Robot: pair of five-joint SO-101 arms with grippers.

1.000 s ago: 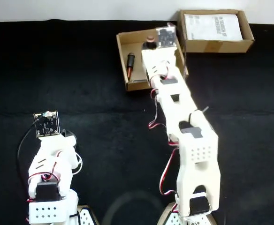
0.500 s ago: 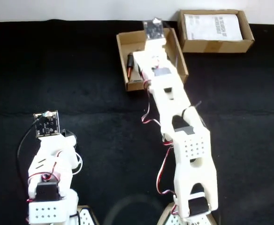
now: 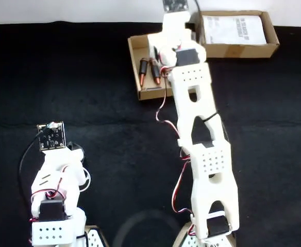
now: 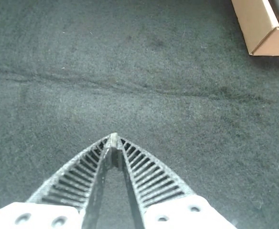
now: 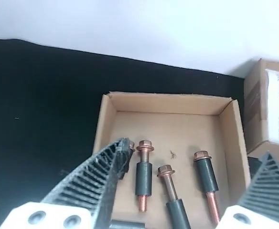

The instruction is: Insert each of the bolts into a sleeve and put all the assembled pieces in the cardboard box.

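The open cardboard box (image 5: 110, 125) holds at least four assembled pieces, each a copper bolt in a dark sleeve, lying side by side on its floor. My right gripper (image 5: 197, 149) hangs open above the box with nothing between its fingers. In the high view the right arm (image 3: 191, 87) reaches over the box (image 3: 135, 56), and two pieces (image 3: 143, 71) (image 3: 155, 71) show beside it. My left gripper (image 4: 113, 139) is shut and empty, low over the black mat at the near left.
A second cardboard box (image 3: 235, 33) with a printed sheet in it stands just right of the task box, at the mat's far edge. A corner of the task box (image 4: 263, 28) shows in the left wrist view. The left arm (image 3: 52, 175) sits folded at the near left.
The right arm's wrist rose and shifted over the far end of the box. A second piece now shows in the box beside the first. The left arm has not moved.
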